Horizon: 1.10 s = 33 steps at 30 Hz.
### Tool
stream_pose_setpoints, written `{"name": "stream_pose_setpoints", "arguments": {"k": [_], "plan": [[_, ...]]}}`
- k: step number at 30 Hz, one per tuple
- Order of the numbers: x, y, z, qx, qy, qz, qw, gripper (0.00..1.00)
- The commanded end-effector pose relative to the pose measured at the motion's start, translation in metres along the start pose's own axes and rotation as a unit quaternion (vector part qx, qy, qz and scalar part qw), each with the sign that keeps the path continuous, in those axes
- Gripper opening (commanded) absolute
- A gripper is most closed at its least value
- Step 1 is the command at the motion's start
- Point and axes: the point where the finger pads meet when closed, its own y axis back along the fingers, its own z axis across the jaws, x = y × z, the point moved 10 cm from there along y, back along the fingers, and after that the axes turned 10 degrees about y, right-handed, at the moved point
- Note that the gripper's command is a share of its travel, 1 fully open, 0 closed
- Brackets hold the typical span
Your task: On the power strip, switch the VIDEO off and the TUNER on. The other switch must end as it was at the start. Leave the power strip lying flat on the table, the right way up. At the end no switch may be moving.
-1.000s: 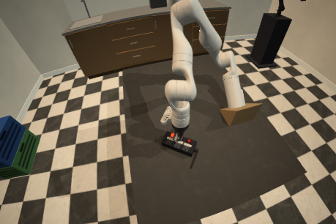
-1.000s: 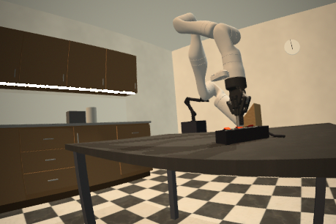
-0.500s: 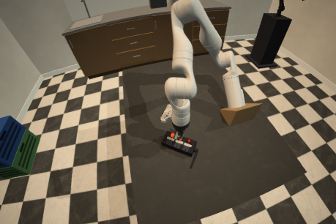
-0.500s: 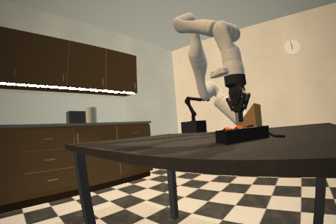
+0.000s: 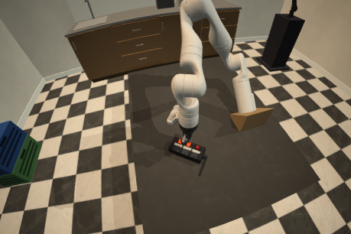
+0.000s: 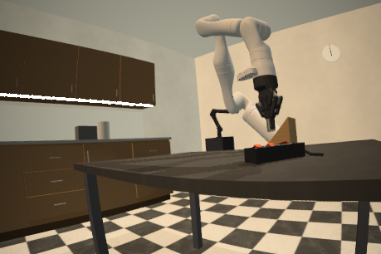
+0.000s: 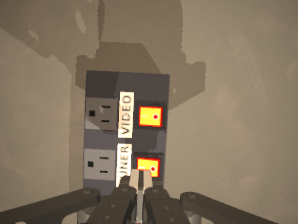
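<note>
Above the power strip (image 5: 187, 150) lying flat on the dark table (image 5: 233, 180), the gripper (image 7: 141, 185) – fingers pinched together, holding nothing – hangs by the lit TUNER switch (image 7: 149, 165); a careless sideways pass toward VIDEO (image 7: 150, 117) could knock it off again.

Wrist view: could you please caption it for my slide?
Shut gripper above the power strip, tips by the lit lower switch; VIDEO switch also lit.

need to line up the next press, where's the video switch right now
In the wrist view the VIDEO switch glows orange, right of its label, just beyond the switch under the shut gripper.
</note>
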Motion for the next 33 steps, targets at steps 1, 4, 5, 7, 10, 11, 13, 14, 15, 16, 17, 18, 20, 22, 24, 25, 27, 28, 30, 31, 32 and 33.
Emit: {"name": "stream_pose_setpoints", "arguments": {"k": [1, 4, 5, 7, 10, 11, 13, 14, 15, 16, 17, 18, 20, 22, 24, 25, 27, 28, 30, 31, 32, 33], "plan": [[0.0, 0.002, 0.0, 0.002, 0.0, 0.001, 1.0, 0.0], [0.0, 0.002, 0.0, 0.002, 0.0, 0.001, 1.0, 0.0], [0.0, 0.002, 0.0, 0.002, 0.0, 0.001, 1.0, 0.0], [0.0, 0.002, 0.0, 0.002, 0.0, 0.001, 1.0, 0.0], [0.0, 0.002, 0.0, 0.002, 0.0, 0.001, 1.0, 0.0], [0.0, 0.002, 0.0, 0.002, 0.0, 0.001, 1.0, 0.0], [0.0, 0.002, 0.0, 0.002, 0.0, 0.001, 1.0, 0.0], [0.0, 0.002, 0.0, 0.002, 0.0, 0.001, 1.0, 0.0], [0.0, 0.002, 0.0, 0.002, 0.0, 0.001, 1.0, 0.0], [0.0, 0.002, 0.0, 0.002, 0.0, 0.001, 1.0, 0.0], [0.001, 0.002, 0.0, 0.002, 0.0, 0.001, 1.0, 0.0], [0.003, 0.003, 0.001, 0.002, 0.0, 0.001, 1.0, 0.0], [0.017, 0.007, 0.008, 0.002, 0.0, 0.001, 1.0, 0.0], [0.034, 0.013, 0.016, 0.002, 0.0, 0.001, 1.0, 0.0], [0.042, 0.015, 0.021, 0.002, 0.0, 0.001, 1.0, 0.0], [0.043, 0.016, 0.021, 0.002, 0.0, 0.001, 1.0, 0.0], [0.043, 0.016, 0.021, 0.002, 0.0, 0.001, 1.0, 0.0], [0.043, 0.016, 0.021, 0.002, 0.0, 0.001, 1.0, 0.0], [0.043, 0.016, 0.021, 0.002, 0.0, 0.001, 1.0, 0.0], [0.043, 0.016, 0.021, 0.002, 0.0, 0.001, 1.0, 0.0], [0.043, 0.016, 0.021, 0.002, 0.0, 0.001, 1.0, 0.0], [0.043, 0.016, 0.021, 0.002, 0.0, 0.001, 1.0, 0.0]]}}
